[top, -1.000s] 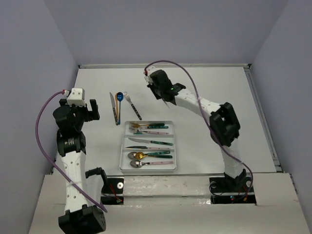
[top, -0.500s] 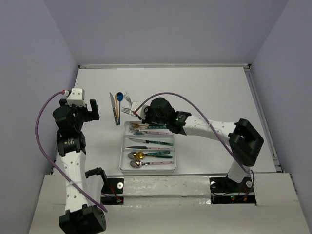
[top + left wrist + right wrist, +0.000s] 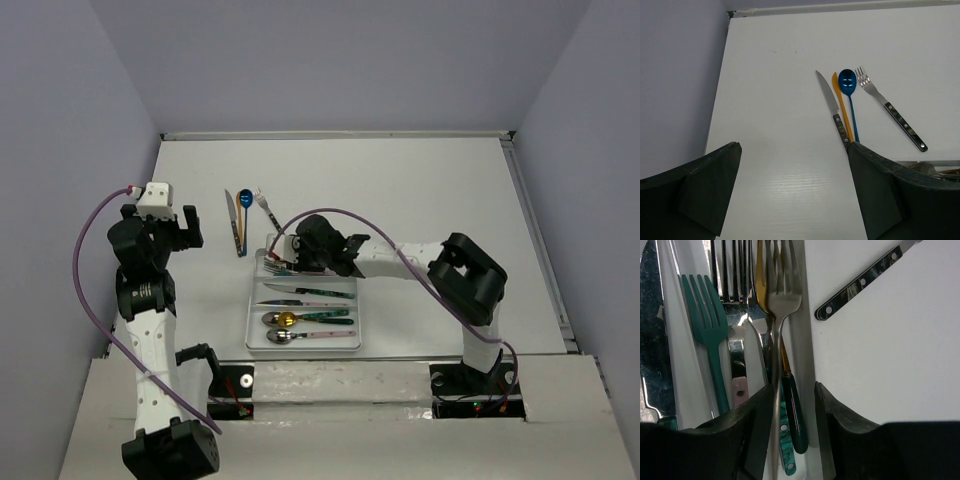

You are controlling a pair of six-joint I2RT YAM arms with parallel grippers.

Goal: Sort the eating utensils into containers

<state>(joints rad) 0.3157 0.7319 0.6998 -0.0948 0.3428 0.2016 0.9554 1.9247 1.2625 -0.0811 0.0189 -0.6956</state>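
Observation:
My right gripper (image 3: 291, 256) hangs low over the far compartment of the white tray (image 3: 252, 322). In the right wrist view its jaws (image 3: 794, 390) stand apart, open. A silver fork (image 3: 782, 295) lies along the inner side of the left finger, on top of other forks, among them a teal fork (image 3: 702, 307). On the table beyond the tray lie a silver knife (image 3: 829, 97), an orange knife (image 3: 842, 107), a blue spoon (image 3: 847, 82) and a black-handled fork (image 3: 895, 116). My left gripper (image 3: 794, 147) hovers open above bare table, left of them.
The tray's middle compartment holds knives (image 3: 305, 292) and the near one spoons (image 3: 288, 320). The tray's far wall (image 3: 807, 340) separates the forks from the black-handled fork (image 3: 857, 282) outside. Purple walls close in the table on three sides.
The right arm swung from the far middle of the table down to the tray's far compartment, bringing the silver fork. The left arm has not moved.

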